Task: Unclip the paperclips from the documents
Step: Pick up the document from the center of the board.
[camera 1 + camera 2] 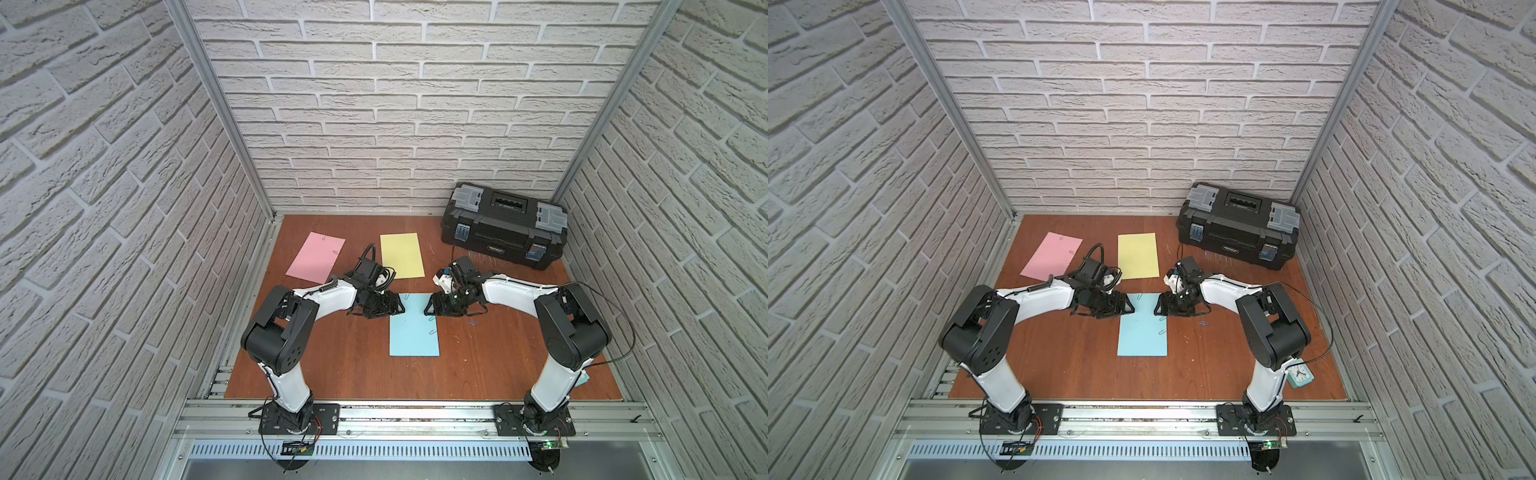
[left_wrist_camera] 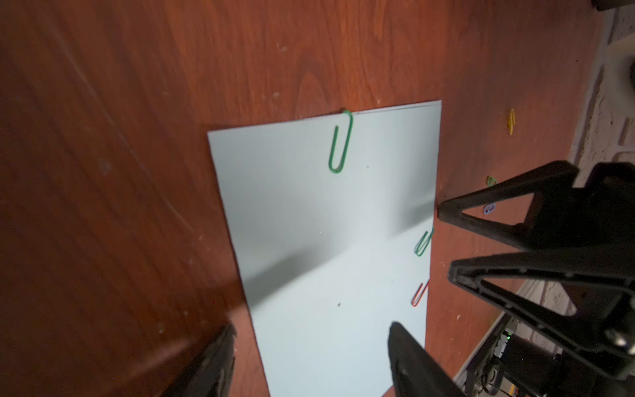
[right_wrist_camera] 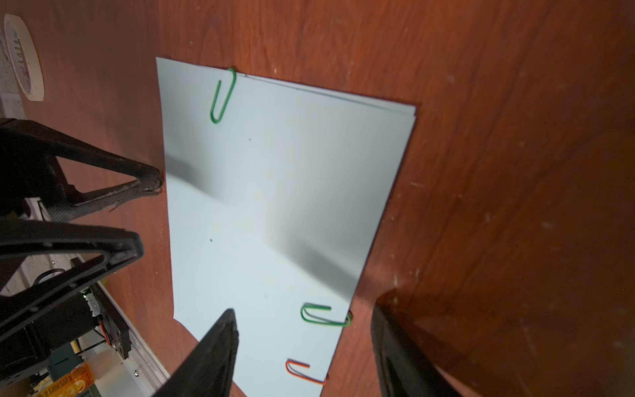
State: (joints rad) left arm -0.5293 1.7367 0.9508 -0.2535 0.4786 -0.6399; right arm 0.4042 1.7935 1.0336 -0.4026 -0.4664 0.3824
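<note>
In both top views your blue sheet (image 1: pixel 413 332) sits around the centre of the frame. The pink sheet (image 1: pixel 316 255) and yellow sheet (image 1: pixel 402 254) are above it, pink further left. The left gripper (image 1: pixel 402 310) and right gripper (image 1: pixel 426 312) face each other across the blue sheet's upper end.

Left wrist view: fingers spread wide, nothing in them, straddling one long edge. A green clip (image 2: pixel 341 142) hangs on the far short edge. A second green clip (image 2: pixel 424 242) and a red clip (image 2: pixel 420 295) sit on the long edge by the right gripper.

Right wrist view: its fingers are spread and empty too, straddling that edge with the second green clip between them.
</note>
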